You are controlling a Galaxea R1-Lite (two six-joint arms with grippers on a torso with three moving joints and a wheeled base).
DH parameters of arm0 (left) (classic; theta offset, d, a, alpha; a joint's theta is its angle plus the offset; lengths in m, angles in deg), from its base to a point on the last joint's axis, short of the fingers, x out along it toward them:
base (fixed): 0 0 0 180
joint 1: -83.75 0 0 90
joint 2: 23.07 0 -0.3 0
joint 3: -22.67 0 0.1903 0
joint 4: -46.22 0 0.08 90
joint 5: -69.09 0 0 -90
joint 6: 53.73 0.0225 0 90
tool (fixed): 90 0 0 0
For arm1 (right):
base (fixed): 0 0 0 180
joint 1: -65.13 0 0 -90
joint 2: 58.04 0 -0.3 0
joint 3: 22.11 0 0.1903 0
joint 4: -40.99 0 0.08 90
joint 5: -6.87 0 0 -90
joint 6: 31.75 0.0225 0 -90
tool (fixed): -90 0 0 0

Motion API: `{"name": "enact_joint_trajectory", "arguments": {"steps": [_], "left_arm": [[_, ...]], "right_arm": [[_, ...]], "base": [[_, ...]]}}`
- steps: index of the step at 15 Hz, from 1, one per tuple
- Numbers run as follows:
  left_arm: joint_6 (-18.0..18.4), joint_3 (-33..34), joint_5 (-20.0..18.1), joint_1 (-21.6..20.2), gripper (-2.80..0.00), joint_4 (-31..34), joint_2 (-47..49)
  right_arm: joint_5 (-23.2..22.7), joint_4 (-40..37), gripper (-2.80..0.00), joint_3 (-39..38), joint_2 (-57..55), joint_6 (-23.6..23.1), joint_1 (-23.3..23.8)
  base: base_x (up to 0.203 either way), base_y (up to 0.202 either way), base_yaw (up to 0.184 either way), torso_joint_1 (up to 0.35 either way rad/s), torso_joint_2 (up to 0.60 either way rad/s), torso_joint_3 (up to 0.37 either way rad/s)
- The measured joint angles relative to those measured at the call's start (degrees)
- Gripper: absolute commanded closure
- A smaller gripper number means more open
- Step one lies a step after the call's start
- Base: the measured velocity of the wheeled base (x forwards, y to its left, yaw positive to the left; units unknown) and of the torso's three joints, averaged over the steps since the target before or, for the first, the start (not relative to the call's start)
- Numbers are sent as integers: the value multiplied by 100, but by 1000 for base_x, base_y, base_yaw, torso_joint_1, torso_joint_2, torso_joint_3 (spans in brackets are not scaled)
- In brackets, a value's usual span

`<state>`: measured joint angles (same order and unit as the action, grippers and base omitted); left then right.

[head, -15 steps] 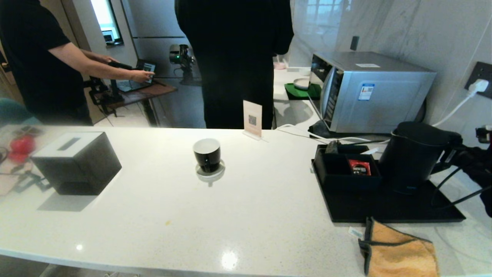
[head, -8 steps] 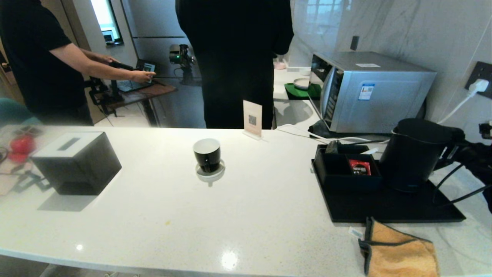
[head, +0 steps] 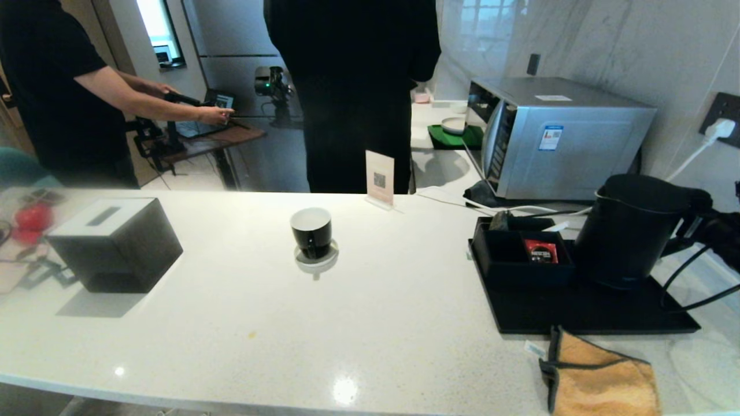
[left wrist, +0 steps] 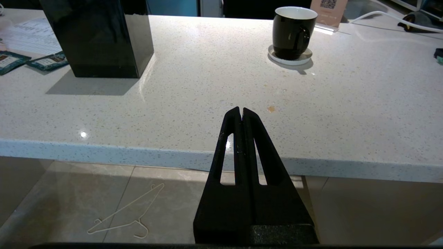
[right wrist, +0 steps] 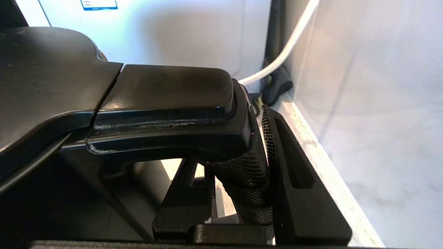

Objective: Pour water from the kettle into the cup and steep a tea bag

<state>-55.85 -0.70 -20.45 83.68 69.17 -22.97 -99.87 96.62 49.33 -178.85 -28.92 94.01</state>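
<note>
The matte black kettle (head: 627, 234) hangs just above the black tray (head: 578, 315) at the right of the white counter. My right gripper (head: 696, 226) is shut on its handle (right wrist: 166, 90), one finger (right wrist: 294, 173) on each side of the grip. The black cup (head: 311, 231), white inside and empty, stands on a white saucer (head: 316, 258) mid-counter. My left gripper (left wrist: 241, 110) is parked shut, empty, over the counter's near edge, with the cup (left wrist: 294, 33) far ahead of it. I cannot make out a tea bag.
A black box (head: 520, 260) holding a red sachet (head: 541, 252) sits on the tray beside the kettle. An orange cloth (head: 601, 375) lies in front of the tray, a microwave (head: 555, 136) stands behind, and a tissue box (head: 115, 242) stands left. Two people stand beyond the counter.
My right gripper has raised the kettle slightly and carried it a little to the right over the tray. The cup and the left gripper have stayed still.
</note>
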Motion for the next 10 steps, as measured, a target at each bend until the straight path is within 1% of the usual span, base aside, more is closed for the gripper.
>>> {"name": "enact_joint_trajectory", "arguments": {"steps": [6, 10], "left_arm": [[-3, 0, -4, 0, 0, 0, 0], [-2, 0, -5, 0, 0, 0, 0]], "right_arm": [[201, -124, 0, -647, 702, 6, 77], [456, -242, 0, -1175, 1291, 6, 89]], "base": [[0, 0, 0, 0, 0, 0], [0, 0, 0, 0, 0, 0]]}}
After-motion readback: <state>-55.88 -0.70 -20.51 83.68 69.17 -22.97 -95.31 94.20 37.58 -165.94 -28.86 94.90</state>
